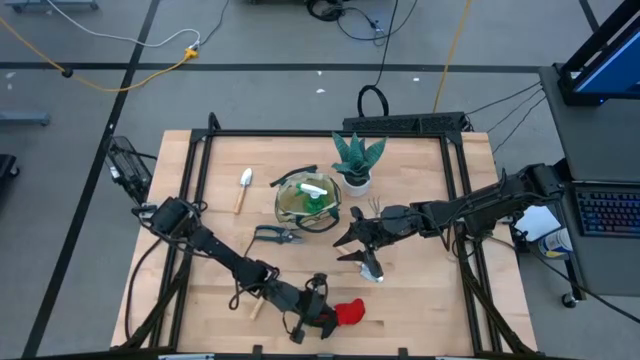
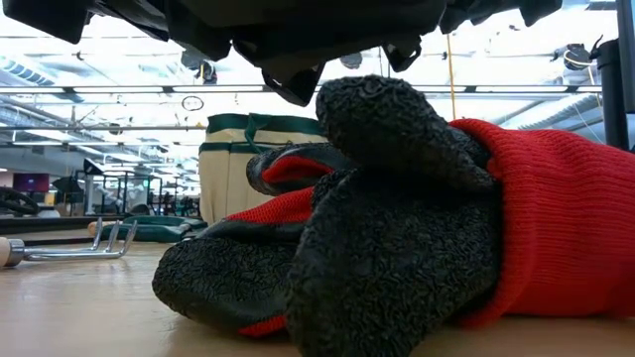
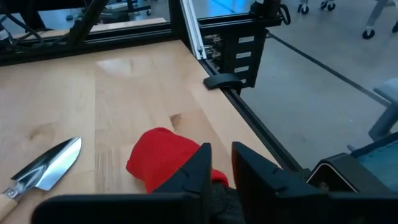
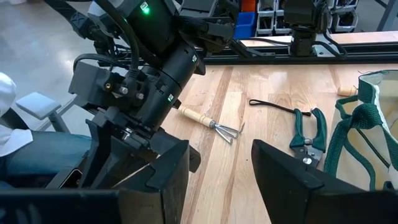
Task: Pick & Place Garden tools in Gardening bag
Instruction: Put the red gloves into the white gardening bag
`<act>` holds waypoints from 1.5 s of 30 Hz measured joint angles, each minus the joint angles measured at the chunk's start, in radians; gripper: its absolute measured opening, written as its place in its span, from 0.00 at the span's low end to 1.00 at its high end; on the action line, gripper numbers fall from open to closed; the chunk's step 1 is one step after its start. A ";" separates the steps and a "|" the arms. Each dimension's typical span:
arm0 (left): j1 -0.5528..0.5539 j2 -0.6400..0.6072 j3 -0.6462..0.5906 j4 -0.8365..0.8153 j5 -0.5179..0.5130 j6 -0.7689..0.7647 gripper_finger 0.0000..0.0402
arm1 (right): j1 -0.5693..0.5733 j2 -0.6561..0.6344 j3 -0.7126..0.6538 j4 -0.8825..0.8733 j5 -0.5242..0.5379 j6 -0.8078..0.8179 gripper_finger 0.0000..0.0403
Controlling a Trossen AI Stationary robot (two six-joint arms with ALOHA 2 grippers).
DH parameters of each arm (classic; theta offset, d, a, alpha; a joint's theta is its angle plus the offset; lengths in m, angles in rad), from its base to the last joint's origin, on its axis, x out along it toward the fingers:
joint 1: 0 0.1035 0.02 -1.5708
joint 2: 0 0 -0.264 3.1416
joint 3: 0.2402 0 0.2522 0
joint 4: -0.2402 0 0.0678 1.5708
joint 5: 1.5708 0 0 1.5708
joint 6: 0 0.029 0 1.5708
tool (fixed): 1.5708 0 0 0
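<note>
The red-black glove [image 1: 349, 313] lies on the table near its front edge and fills the low view [image 2: 417, 218]. My left gripper [image 1: 322, 318] stands over the glove's dark end, slightly open. My right gripper [image 1: 347, 236] is open and empty above the table, right of the gardening bag [image 1: 285, 195]. The bag holds the green spray bottle [image 1: 315, 195]. One trowel [image 1: 243, 187] lies left of the bag. Another trowel [image 1: 371, 264] lies just in front of my right gripper. The pruning shears [image 1: 275, 236] and a small rake [image 4: 214, 126] lie in front of the bag. My left gripper hovers above the glove's dark textured end [image 3: 219, 198], slanting down from the table's left. The dark part rises in a fold [image 2: 397, 109] under the gripper. The red cuff [image 3: 163, 163] and the glove's underside rest on the table.
The teal spiky plant in a white pot [image 1: 356, 160] stands right of the bag at the back. Black frame rails [image 1: 460, 200] run along the table's sides. Bare wood lies at the front right and far left.
</note>
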 joint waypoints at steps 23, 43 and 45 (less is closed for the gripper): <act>0.007 0.000 0.000 -0.299 -0.009 -0.231 0.38 | 0.028 0.000 0.000 0.000 0.000 -0.006 0.41; 0.051 0.030 -0.001 -0.323 0.027 -0.163 0.48 | 0.028 0.000 0.000 -0.001 0.000 -0.008 0.41; 0.052 0.050 0.001 -0.307 0.028 -0.192 0.47 | 0.028 0.000 0.000 -0.005 0.000 -0.011 0.41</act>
